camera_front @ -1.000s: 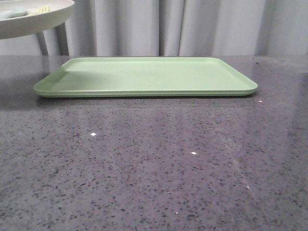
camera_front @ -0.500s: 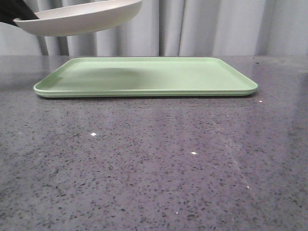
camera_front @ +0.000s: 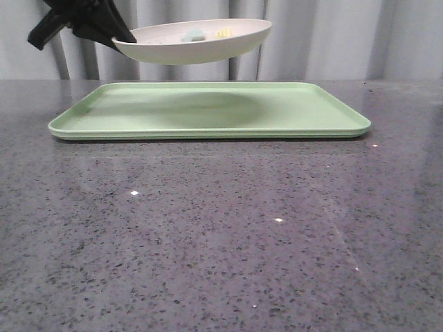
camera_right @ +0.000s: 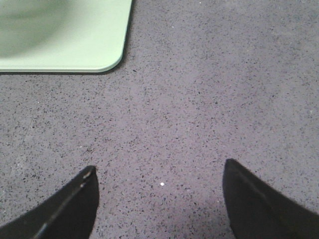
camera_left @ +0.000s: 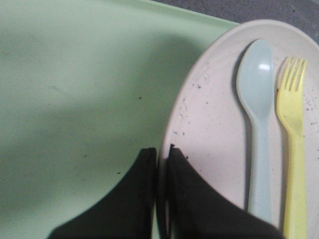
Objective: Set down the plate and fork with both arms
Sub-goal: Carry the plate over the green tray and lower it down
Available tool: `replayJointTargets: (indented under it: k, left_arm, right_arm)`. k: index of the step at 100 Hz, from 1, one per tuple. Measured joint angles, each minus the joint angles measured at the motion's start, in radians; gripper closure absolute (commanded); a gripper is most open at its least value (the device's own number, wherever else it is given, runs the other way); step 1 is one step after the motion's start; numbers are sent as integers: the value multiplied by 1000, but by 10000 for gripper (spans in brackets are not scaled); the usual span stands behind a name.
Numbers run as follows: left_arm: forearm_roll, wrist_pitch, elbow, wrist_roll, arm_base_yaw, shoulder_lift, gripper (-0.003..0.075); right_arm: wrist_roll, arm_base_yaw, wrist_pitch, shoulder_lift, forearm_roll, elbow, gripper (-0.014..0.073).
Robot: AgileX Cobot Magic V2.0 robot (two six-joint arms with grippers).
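Observation:
The plate [camera_front: 201,47] hangs in the air over the left half of the light-green tray [camera_front: 297,114], tilted a little. My left gripper [camera_front: 119,38] is shut on the plate's left rim. Seen from the left wrist, its fingers [camera_left: 185,184] pinch the rim of the plate [camera_left: 209,114], one inside and one outside. The yellow fork [camera_left: 293,149] lies in the plate beside a pale blue spoon [camera_left: 257,119]; the fork [camera_front: 222,32] also shows over the rim from the front. My right gripper [camera_right: 159,172] stands open above bare grey tabletop, holding nothing.
The tray [camera_right: 65,40] shows one rounded corner in the right wrist view, away from the right fingers. Speckled grey tabletop [camera_front: 221,235] spreads in front of the tray. Grey curtains [camera_front: 332,38] hang behind the table.
The plate, held by my left gripper, has moved from the far upper left rightward and down, and now hovers over the tray. The gripper has come into the front view.

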Motion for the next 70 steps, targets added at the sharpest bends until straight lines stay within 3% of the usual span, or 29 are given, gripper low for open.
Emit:
replayJointTargets:
  k: [25, 70]
  left_arm:
    - [20, -54, -3, -42, -63, 42, 741]
    - [64, -82, -5, -84, -68, 87, 741]
  right_arm:
    - [0, 0, 1, 0, 0, 0, 67]
    - [0, 0, 2, 0, 0, 0, 67]
